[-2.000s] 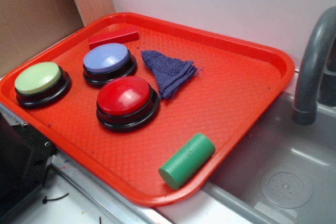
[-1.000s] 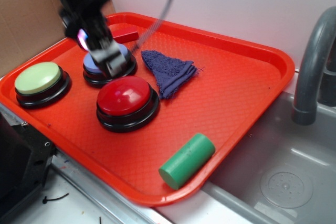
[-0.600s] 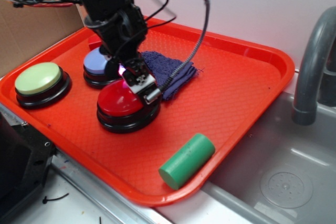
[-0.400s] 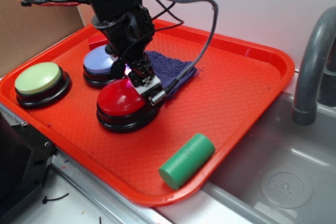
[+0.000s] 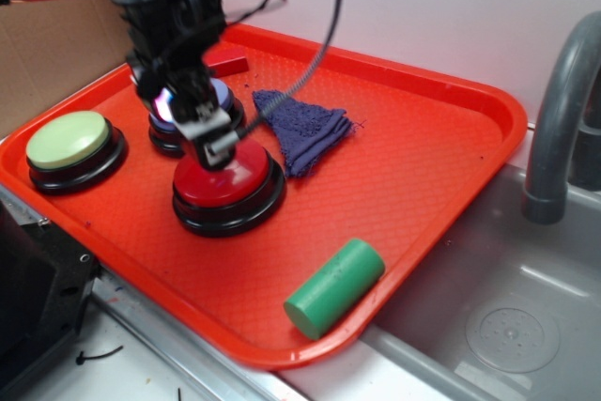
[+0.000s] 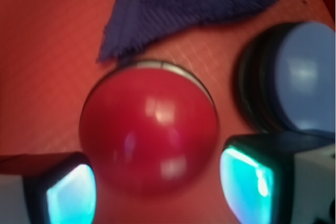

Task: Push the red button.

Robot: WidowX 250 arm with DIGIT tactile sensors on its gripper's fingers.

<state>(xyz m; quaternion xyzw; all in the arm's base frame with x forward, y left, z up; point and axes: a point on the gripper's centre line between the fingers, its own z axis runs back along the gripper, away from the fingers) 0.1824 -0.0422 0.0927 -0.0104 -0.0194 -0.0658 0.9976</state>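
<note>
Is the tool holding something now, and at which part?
Nothing is held. The tool is open above the red button, one finger on each side.

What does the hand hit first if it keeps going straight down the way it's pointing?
Most likely the red button: the wrist view looks down on its dome between the two fingers. In the exterior view the hand is over the dome's rear edge; whether they touch is unclear.

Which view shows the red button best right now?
Wrist. The red button fills the frame, its dome showing whole between the tool's fingers. Exterior shows the red button with the tool covering its upper left.
</note>
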